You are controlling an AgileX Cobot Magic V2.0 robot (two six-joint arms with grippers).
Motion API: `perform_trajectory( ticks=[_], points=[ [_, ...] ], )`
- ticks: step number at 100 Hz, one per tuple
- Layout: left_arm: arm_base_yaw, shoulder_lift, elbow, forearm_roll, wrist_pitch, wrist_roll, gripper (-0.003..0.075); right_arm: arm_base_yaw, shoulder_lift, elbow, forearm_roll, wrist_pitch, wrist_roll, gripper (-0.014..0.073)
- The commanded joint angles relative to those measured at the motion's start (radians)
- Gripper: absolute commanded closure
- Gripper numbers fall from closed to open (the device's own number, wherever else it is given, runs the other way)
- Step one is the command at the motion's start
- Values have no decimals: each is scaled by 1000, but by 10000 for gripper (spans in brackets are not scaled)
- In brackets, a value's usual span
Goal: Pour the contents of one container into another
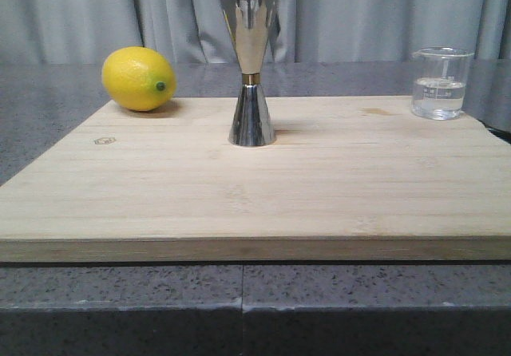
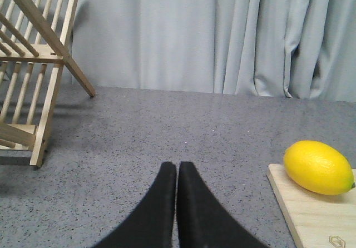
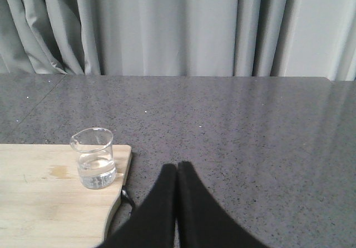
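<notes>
A small clear glass beaker with white marks stands upright at the back right corner of the wooden board, holding clear liquid; it also shows in the right wrist view as the beaker. The tall steel hourglass jigger stands upright at the board's back middle. My right gripper is shut and empty over the grey counter, off the board's right edge, apart from the beaker. My left gripper is shut and empty over the counter, left of the board. Neither gripper shows in the front view.
A yellow lemon lies at the board's back left corner, also seen as the lemon. A wooden dish rack stands on the counter far left. Grey curtains hang behind. A black loop hangs at the board's right edge.
</notes>
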Motion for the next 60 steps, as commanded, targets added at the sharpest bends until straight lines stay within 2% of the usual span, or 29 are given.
perform_trajectory(
  ticks=[1, 60],
  points=[
    [3, 18, -36, -4, -65, -2, 739, -3, 19, -34, 4, -75, -13, 650],
    [3, 18, -36, -4, -65, -2, 738, -3, 19, -34, 15, -85, -13, 650]
  ],
)
